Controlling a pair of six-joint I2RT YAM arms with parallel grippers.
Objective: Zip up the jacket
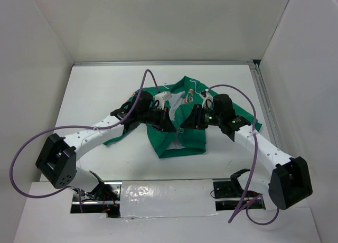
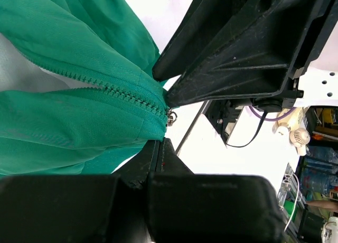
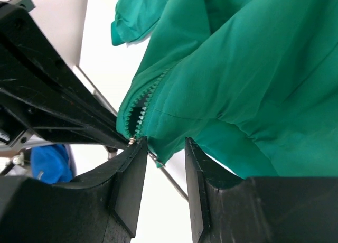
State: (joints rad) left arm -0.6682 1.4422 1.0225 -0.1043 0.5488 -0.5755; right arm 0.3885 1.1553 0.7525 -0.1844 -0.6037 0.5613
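Green woven jacket [image 2: 68, 121] with toothed zipper [image 2: 121, 92] bunches in black left hand [image 2: 162, 118].

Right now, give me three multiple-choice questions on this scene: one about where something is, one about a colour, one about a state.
1. Where on the jacket is the zipper slider?
A. at the hem
B. at the collar
C. halfway up

2. What colour is the jacket?
A. red
B. green
C. blue

3. How is the right claw?
A. shut on a sleeve
B. out of view
C. open

Answers:
1. A: the slider sits at the hem corner pinched by the left claw.
2. B: its fabric is green in every view.
3. C: its fingers stand apart with a clear gap.
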